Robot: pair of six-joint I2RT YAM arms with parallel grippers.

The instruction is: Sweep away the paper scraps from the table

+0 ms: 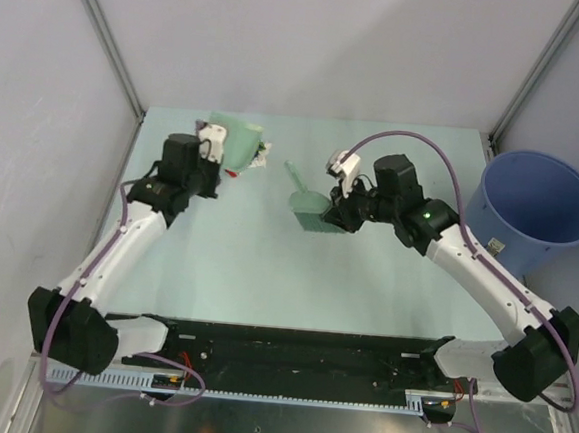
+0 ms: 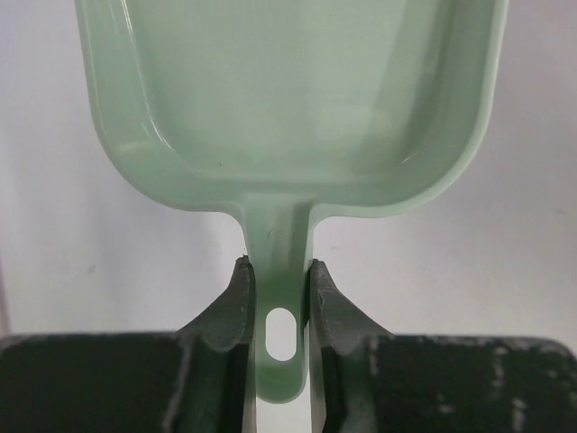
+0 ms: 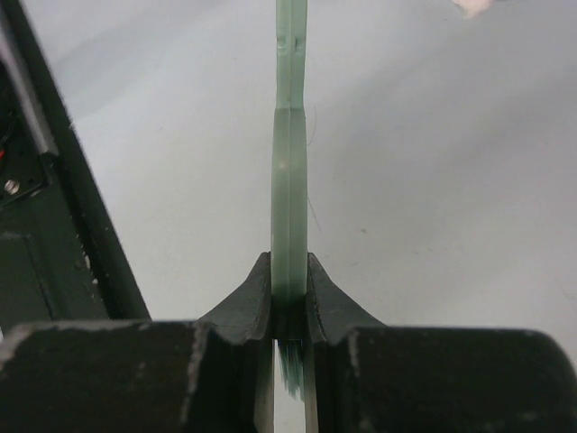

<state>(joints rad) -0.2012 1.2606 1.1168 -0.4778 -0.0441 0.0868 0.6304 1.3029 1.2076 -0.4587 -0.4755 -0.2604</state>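
The left gripper [image 2: 278, 271] is clamped on the handle of the pale green dustpan [image 2: 288, 90], which sits upper left of centre in the top view. The paper scraps [image 1: 262, 157] lie on the table [image 1: 265, 275] just beside the pan's right edge. The right gripper [image 3: 289, 271] grasps a green brush [image 3: 289, 135] at mid-frame, apart from the scraps

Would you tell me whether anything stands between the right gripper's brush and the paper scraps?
Nothing visible does: only bare table separates the brush from the paper scraps lying beside the held dustpan.
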